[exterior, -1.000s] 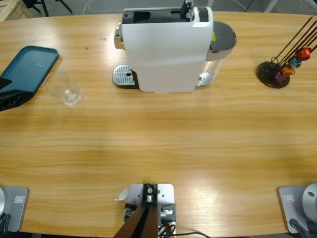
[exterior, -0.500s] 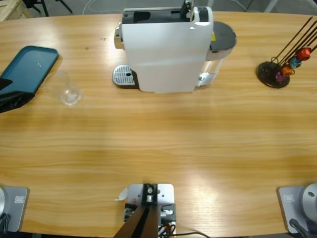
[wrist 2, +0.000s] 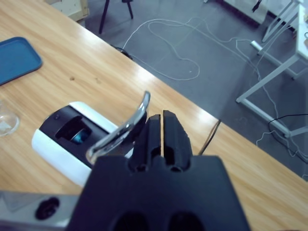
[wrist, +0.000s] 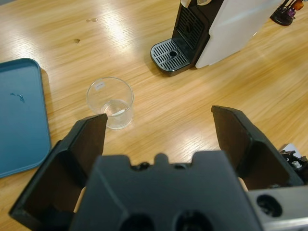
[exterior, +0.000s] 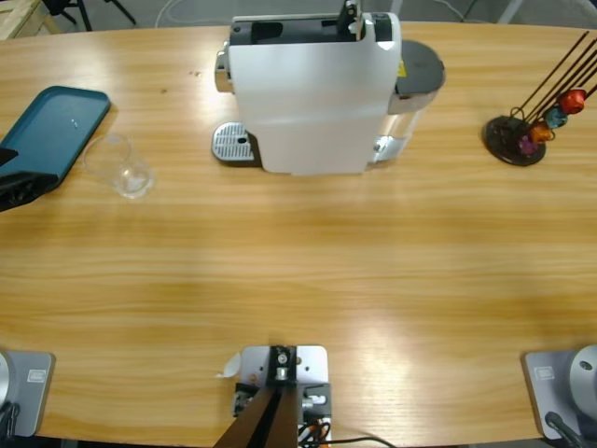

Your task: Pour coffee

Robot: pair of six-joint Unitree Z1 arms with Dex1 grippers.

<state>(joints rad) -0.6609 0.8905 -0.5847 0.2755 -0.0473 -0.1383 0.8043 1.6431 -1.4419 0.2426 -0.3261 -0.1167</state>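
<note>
A small clear glass (exterior: 119, 166) stands upright on the table, left of the white coffee machine (exterior: 312, 93) and beside the teal tray (exterior: 51, 126). It looks empty, and no coffee shows in any view. My left gripper (exterior: 20, 187) sits at the table's left edge, open, with the glass (wrist: 109, 102) a short way ahead between the lines of its jaws and not touched. My right gripper (wrist 2: 162, 115) hovers above the machine (wrist 2: 57, 149), shut, with the raised silver lever (wrist 2: 126, 126) just beside its left jaw.
The machine's drip tray (exterior: 233, 145) faces the glass. A dark capsule holder (exterior: 522, 135) with coloured capsules stands at the far right. Beyond the table's far edge lie floor cables (wrist 2: 183, 53).
</note>
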